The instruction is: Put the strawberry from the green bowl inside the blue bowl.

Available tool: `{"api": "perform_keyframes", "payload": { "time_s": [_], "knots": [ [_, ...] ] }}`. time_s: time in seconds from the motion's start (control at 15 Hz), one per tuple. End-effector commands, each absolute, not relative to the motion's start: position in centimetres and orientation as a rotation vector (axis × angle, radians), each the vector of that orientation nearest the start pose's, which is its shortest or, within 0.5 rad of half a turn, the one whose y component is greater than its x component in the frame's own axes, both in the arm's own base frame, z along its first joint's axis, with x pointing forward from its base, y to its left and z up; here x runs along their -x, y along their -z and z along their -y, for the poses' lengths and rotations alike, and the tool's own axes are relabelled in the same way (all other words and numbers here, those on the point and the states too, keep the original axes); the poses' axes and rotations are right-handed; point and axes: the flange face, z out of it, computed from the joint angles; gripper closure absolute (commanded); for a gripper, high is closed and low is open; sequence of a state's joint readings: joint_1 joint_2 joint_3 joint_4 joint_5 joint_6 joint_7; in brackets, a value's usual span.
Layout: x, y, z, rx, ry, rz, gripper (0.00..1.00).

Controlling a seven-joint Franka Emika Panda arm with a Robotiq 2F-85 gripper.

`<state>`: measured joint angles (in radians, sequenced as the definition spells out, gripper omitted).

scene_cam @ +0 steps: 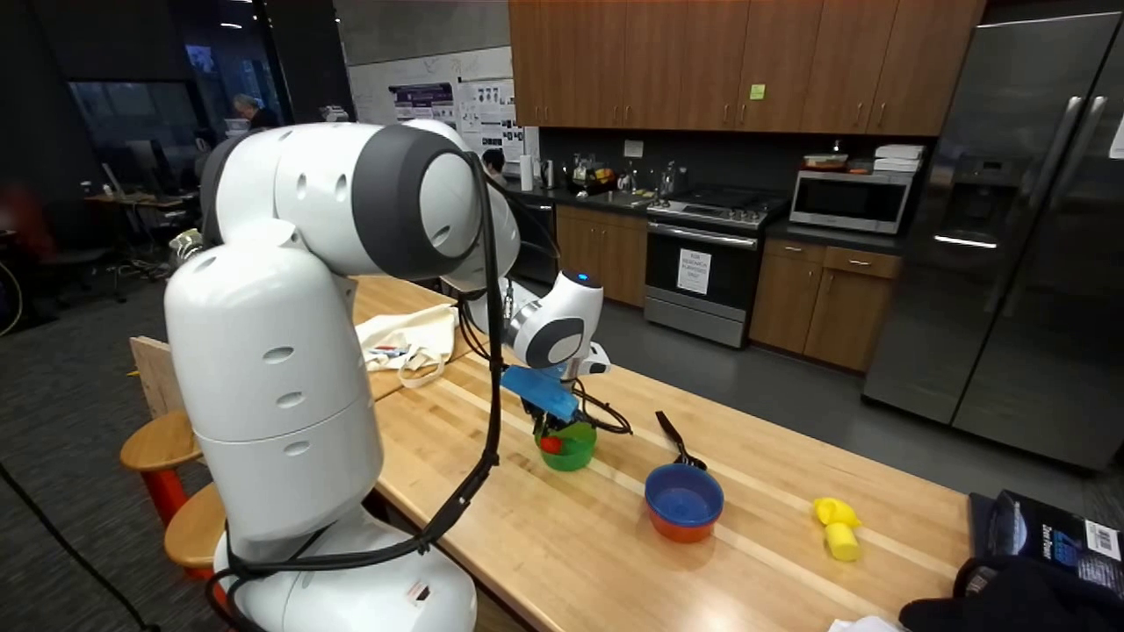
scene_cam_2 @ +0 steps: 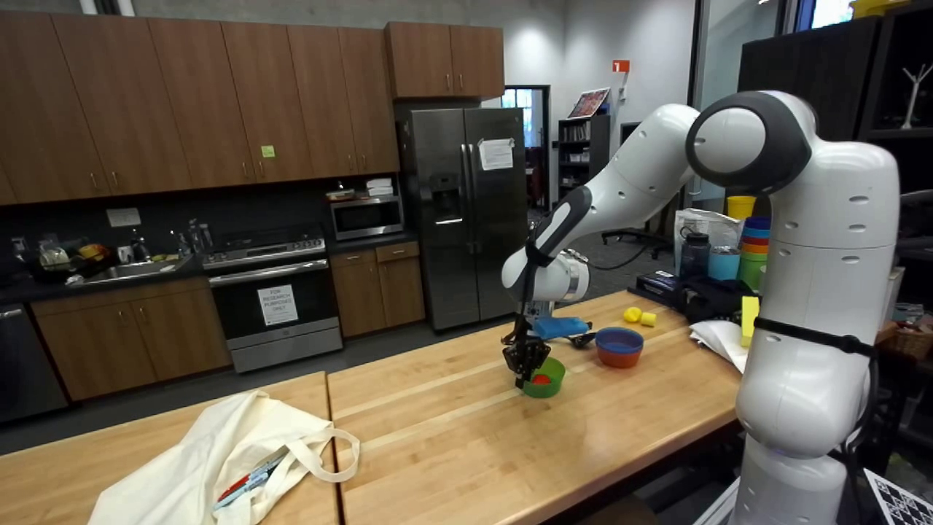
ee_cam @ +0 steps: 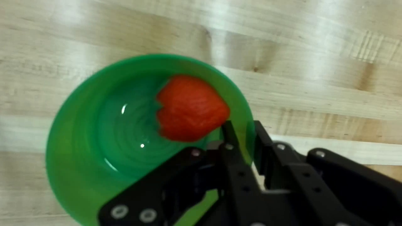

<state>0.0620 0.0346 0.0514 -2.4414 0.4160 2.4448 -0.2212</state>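
Observation:
The red strawberry [ee_cam: 191, 108] lies in the green bowl [ee_cam: 75, 163], against the wall near my fingers. In both exterior views it shows as a red spot [scene_cam: 551, 445] in the green bowl [scene_cam: 572, 452]. My gripper [ee_cam: 240, 125] straddles the bowl's rim, one finger inside and one outside. The fingers are close together and still closing on the wall. The inside fingertip is right beside the strawberry. In an exterior view I can see that the bowl is resting on the table. The blue bowl [scene_cam: 684, 493] sits in an orange bowl [scene_cam: 681, 529] to the side; it also shows in an exterior view [scene_cam_2: 619, 337].
A black utensil [scene_cam: 676, 441] lies behind the blue bowl. Two yellow objects [scene_cam: 836, 511] lie farther along the wooden table [scene_cam_2: 466, 467]. A cloth bag [scene_cam_2: 211, 445] lies at one end, a dark box [scene_cam: 1049, 535] and dark cloth at the opposite end.

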Motion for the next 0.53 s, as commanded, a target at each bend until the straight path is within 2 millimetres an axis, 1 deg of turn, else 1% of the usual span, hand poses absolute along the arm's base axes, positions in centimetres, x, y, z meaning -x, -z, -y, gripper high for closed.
{"api": "perform_keyframes", "payload": {
  "time_s": [0.0, 0.07, 0.13, 0.2, 0.47],
  "knots": [
    [-47.9, -28.4, -4.6, 2.860, -0.023, 0.015, 0.94],
    [-47.9, -28.5, -4.4, 2.871, -0.021, 0.015, 0.60],
    [-47.8, -28.7, -4.3, 2.871, -0.020, 0.016, 0.59],
    [-47.8, -28.8, -4.2, 2.873, -0.020, 0.016, 0.55],
    [-47.5, -29.5, -3.9, 2.892, -0.042, 0.044, 0.29]
  ]
}}
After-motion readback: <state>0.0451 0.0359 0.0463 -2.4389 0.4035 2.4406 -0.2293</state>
